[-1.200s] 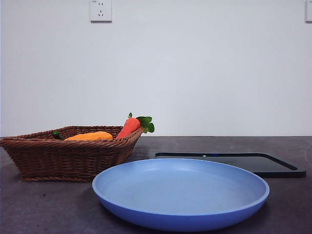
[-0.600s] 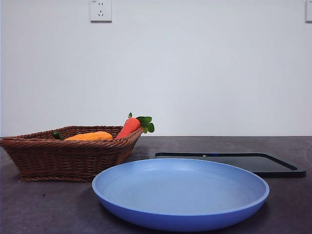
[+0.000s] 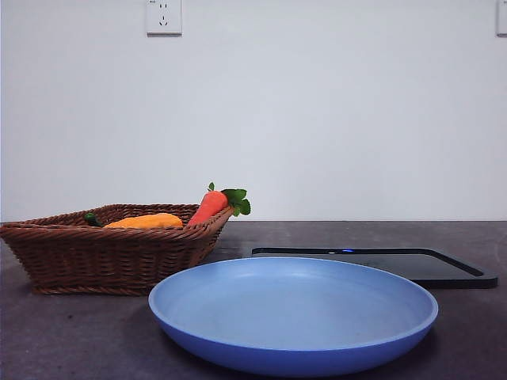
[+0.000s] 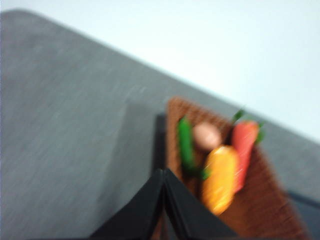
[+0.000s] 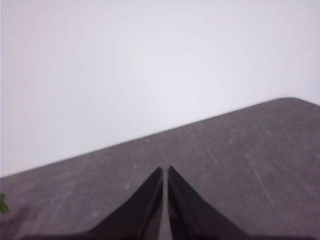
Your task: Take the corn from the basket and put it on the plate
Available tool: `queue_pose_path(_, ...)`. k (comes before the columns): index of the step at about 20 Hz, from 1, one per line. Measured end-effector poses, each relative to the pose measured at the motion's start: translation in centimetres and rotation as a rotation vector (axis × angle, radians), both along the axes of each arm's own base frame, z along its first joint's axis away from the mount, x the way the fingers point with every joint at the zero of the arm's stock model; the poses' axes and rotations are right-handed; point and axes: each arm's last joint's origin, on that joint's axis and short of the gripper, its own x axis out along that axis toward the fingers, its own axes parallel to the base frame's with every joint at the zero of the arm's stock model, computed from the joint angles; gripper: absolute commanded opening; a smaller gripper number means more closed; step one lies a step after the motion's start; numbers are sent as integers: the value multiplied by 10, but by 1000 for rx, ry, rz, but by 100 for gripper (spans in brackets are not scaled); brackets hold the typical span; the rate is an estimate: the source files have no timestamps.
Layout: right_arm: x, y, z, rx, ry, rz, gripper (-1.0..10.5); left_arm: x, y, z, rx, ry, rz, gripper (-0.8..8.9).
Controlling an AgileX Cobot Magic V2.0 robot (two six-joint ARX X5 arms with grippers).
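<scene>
Left gripper [image 4: 164, 172] hangs short of basket [image 4: 260, 210], fingers [image 4: 145, 205] together.

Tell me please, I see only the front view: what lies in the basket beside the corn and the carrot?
Observer: In the left wrist view a small pinkish round item lies in the basket, near a long green vegetable.
Operator: Is an end effector near the basket?
Observer: No. The left end effector, shut, is well back from the basket, with the corn farther off, ahead and to the right.
Operator: How does the corn lie against the carrot?
Observer: Side by side; the carrot runs along the corn, on the side away from the green vegetable.
Operator: And the other arm?
Observer: The right end effector is shut, over bare table.
</scene>
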Motion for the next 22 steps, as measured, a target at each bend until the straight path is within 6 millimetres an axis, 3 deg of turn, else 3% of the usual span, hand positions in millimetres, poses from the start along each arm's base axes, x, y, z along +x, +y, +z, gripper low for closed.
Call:
queue_pose_path(5,-4,1,34,7,50,10,4,-6,-1,45,-12,-47,-29,7)
queue_pose_path(13,4,5,80,-29,253,204,4,0,-5,104,67,107,-198,7)
queue_pose_path(22,20,13,104,-81,569,529,4,15,-11,127,164,288,-423,7)
